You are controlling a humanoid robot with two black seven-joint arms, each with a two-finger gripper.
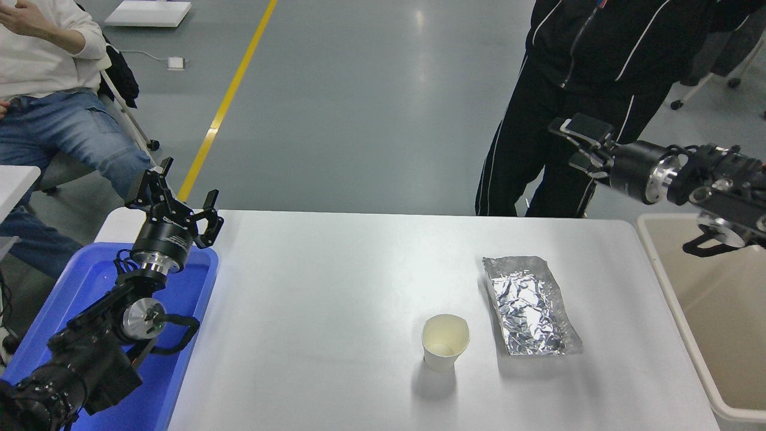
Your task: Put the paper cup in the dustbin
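Observation:
The paper cup stands upright and empty on the white table, right of the middle and near the front. The beige dustbin sits off the table's right edge, with nothing visible inside it. My right gripper is open and empty. It is held high beyond the table's far right corner and points left, far from the cup. Its arm reaches in level from the right edge, above the bin's far end. My left gripper is open and parked at the lower left.
A crinkled silver foil packet lies just right of the cup. A blue tray sits under the left arm. A person in black stands at the far side, close behind my right gripper. A seated person is at the far left.

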